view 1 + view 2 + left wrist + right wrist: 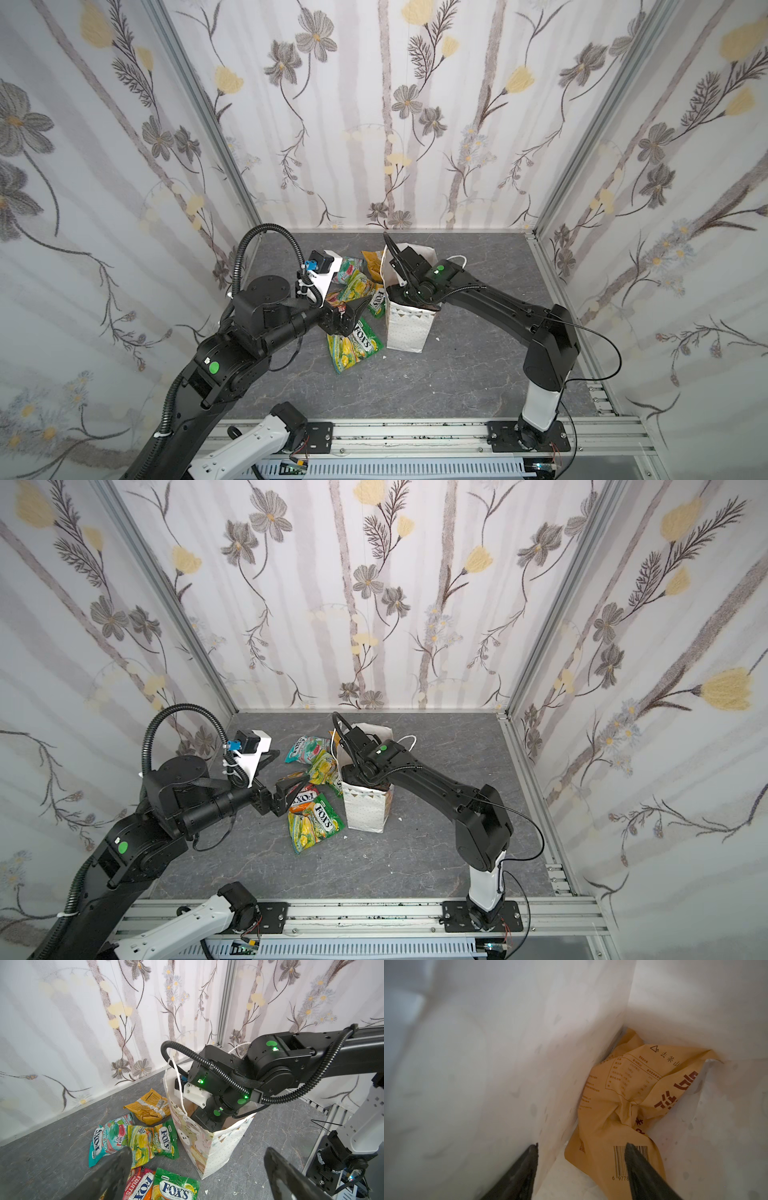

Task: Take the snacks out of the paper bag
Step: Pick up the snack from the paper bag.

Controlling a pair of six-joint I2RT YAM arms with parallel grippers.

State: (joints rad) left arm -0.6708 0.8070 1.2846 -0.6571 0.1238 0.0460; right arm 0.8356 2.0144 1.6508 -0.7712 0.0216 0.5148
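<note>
The white paper bag (409, 334), dotted, with triangle bunting under its rim, stands upright on the grey bench (457, 374). Inside it, the right pincer (581, 1147) hangs with its jaws partly apart and empty over a crumpled orange-tan pouch (618, 1105). Four FOX'S candy packets (164, 1142) and a yellow-orange chip bag (149, 1107) lie beside the bag. The left pincer (198, 1151) hovers there, spread wide and empty.

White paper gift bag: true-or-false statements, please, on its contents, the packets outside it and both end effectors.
The tall white paper gift bag stands upright on the grey table. True.
It is empty. False: a crumpled orange-tan pouch lies at its bottom.
The right end effector is inside it, jaws apart. True.
The left end effector grips a green packet. False: it is open, holding nothing.
The teal-pink FOX'S packet lies outside the bag. True.
</note>
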